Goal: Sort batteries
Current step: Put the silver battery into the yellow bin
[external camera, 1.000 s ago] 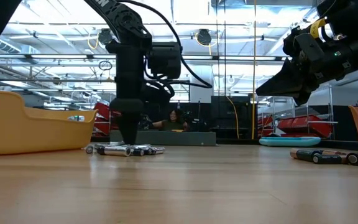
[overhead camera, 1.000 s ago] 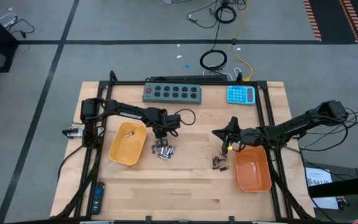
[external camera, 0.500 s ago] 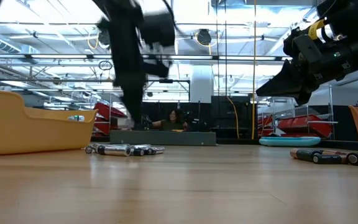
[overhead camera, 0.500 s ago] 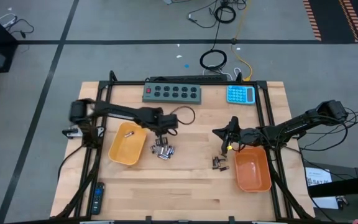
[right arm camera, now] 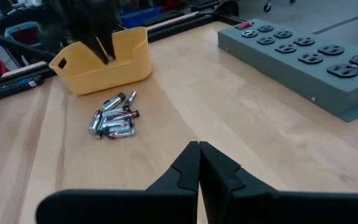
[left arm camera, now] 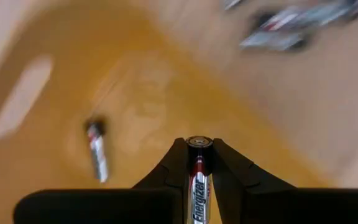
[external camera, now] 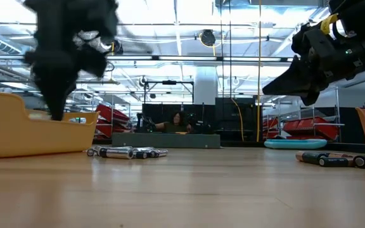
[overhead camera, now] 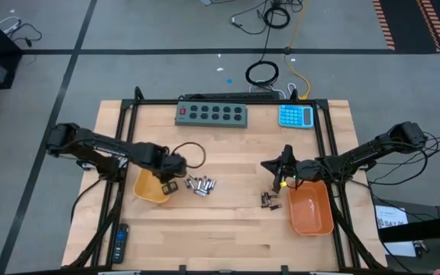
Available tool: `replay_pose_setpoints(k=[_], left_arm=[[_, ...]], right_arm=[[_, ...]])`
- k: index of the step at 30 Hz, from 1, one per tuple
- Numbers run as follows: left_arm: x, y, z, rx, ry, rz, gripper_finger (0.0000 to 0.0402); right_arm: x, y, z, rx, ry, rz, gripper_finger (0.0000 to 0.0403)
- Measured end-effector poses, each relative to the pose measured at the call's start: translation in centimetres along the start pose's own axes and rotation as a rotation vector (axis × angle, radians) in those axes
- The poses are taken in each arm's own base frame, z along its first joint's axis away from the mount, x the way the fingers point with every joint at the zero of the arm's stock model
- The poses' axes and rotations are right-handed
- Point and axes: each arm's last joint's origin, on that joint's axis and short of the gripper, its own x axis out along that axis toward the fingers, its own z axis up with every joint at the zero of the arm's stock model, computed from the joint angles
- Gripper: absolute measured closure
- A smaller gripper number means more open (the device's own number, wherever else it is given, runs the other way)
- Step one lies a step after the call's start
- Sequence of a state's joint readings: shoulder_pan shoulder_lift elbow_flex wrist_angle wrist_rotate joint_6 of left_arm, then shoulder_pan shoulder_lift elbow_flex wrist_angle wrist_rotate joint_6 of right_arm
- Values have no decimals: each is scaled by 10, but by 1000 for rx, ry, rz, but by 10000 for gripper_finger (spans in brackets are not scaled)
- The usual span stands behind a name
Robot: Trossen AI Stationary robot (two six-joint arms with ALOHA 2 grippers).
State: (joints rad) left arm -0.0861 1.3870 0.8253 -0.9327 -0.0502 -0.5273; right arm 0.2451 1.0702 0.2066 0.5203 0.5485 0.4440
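Observation:
My left gripper hangs over the right half of the left orange tray, shut on a silvery battery. One more battery lies flat on that tray's floor. A pile of silvery batteries lies on the table just right of the tray. A few dark batteries lie left of the right orange tray. My right gripper is shut and empty, held above the table beyond the dark batteries. My left gripper pinches the silvery battery between its two fingers, with the battery lying along them. The battery's end cap shows at the fingertips. The fingers point down from above, and the battery is lifted clear over the tray floor.
A grey power strip and a blue calculator lie along the far edge. A black remote control sits at the near left corner. A black cable loops behind the left gripper. Bare wood lies between the two trays.
My left gripper has risen from the silvery pile with one battery and swung toward the table's left, ending over the left tray. The arm has drawn back to the left with it. The pile stays where it was. My right arm has kept still.

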Motion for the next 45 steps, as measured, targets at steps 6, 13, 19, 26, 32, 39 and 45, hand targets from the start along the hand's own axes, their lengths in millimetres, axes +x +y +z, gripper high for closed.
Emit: replay_pose_setpoints(k=[6,13,19,26,32,39,45], left_arm=[[22,22,-9,-56,35,133,258],[23,40,-4,-68,31,211,198],[22,62,-3,-147,76,289,204],[15,69,5,-148,54,321,211],[-21,53,20,-88,21,288,211],[-36,3,33,167,-161,163,211],[-10,-45,42,380,-201,31,211]], right_arm=[[0,1,2,6,-22,8,403],[0,1,3,10,-24,10,403],[0,1,2,12,-21,10,403],[0,1,2,11,-17,8,403],[0,1,2,13,-17,8,403],[0,1,2,16,-16,9,403],[0,1,2,10,-17,8,403]])
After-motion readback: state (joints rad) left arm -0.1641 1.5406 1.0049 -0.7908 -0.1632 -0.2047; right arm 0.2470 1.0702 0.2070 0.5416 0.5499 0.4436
